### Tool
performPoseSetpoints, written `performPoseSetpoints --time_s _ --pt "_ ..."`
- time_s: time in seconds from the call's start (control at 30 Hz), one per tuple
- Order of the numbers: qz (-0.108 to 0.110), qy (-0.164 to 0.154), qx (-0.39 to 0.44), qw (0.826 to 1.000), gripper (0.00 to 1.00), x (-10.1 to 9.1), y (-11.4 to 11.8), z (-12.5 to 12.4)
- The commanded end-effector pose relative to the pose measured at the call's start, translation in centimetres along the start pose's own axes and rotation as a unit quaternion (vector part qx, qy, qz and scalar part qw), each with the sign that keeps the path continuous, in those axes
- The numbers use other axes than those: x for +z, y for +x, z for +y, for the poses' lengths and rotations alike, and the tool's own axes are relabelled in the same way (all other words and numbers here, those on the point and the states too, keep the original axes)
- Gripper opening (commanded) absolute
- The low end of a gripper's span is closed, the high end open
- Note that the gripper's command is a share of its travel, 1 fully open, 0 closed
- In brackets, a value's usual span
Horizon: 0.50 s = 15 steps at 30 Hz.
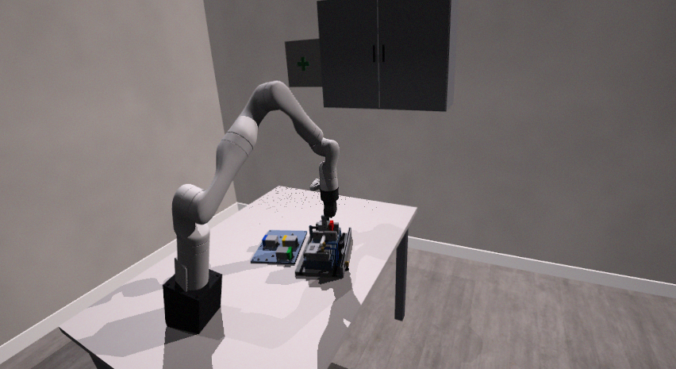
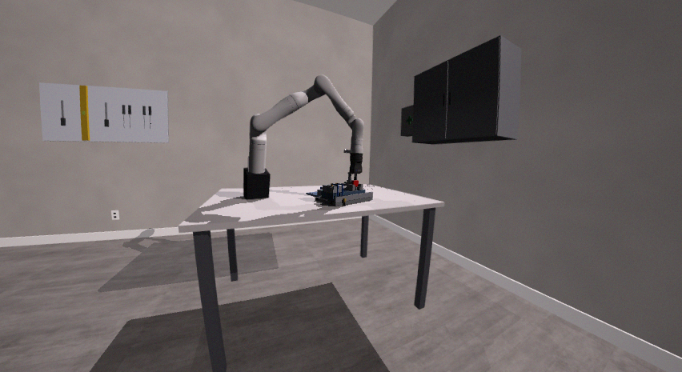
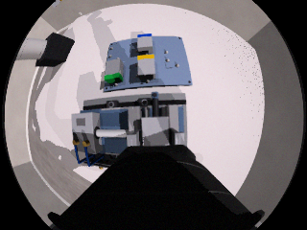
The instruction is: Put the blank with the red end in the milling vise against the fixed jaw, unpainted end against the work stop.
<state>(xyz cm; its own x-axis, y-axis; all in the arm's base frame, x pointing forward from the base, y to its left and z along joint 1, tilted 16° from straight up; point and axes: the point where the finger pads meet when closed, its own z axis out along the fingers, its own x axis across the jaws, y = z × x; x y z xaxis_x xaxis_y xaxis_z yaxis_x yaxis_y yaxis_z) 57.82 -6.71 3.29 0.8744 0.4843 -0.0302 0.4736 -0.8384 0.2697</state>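
Observation:
My gripper [image 1: 328,218] hangs straight down over the far end of the milling vise [image 1: 324,252] and is shut on the blank with the red end [image 1: 331,224]. The red end points toward the right edge of the table and also shows in the exterior view [image 2: 355,182]. The blank sits low, about level with the vise top; I cannot tell whether it touches the bars or a jaw. In the wrist view the gripper body [image 3: 156,211] hides the fingers and the blank, and the vise [image 3: 130,129] shows just beyond it.
A blue plate [image 1: 279,246] lies left of the vise with three grey blanks: blue end [image 1: 268,241], yellow end [image 1: 289,240], green end [image 1: 284,252]. They also show in the wrist view on the plate [image 3: 150,60]. The table's right edge is close to the vise.

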Motion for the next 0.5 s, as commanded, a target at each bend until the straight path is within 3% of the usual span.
performPoseSetpoints --time_s 0.0,0.43,0.47 --pt "0.001 0.0 0.0 1.0 0.0 -0.1 0.08 0.04" --pt "0.001 0.0 0.0 1.0 0.0 -0.02 0.07 0.04" --pt "0.001 0.0 0.0 1.0 1.0 -0.04 0.08 0.04"
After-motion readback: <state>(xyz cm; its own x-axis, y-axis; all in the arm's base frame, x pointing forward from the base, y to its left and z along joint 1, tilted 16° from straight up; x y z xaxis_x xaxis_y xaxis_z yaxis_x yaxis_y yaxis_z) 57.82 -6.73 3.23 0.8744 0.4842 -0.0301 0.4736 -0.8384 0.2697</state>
